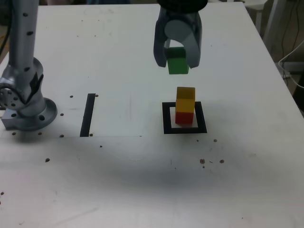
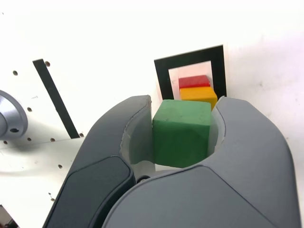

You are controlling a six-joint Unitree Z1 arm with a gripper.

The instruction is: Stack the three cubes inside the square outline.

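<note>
1. State: the hand (image 1: 178,61) is clamped shut on the green cube (image 1: 178,63) and holds it in the air above and behind the stack. The yellow cube (image 1: 185,99) sits on the red cube (image 1: 184,117) inside the square outline (image 1: 185,129) on the tabletop (image 1: 142,180).
2. Risk, offset placement: in the exterior view the green cube hangs toward that view's left of the yellow cube. If lowered without centring, it would likely land on an edge and tip off.
3. Risk, stack collapse: the two-cube stack is narrow. A jaw brushing the yellow cube during descent could push it off the red cube or slide both out of the outline.
4. Risk, early release: opening the hand while the green cube is well above the yellow cube would probably make it bounce and fall.
5. Risk, withdrawal: jaws dragging on the green cube after release could topple the tower.
</note>
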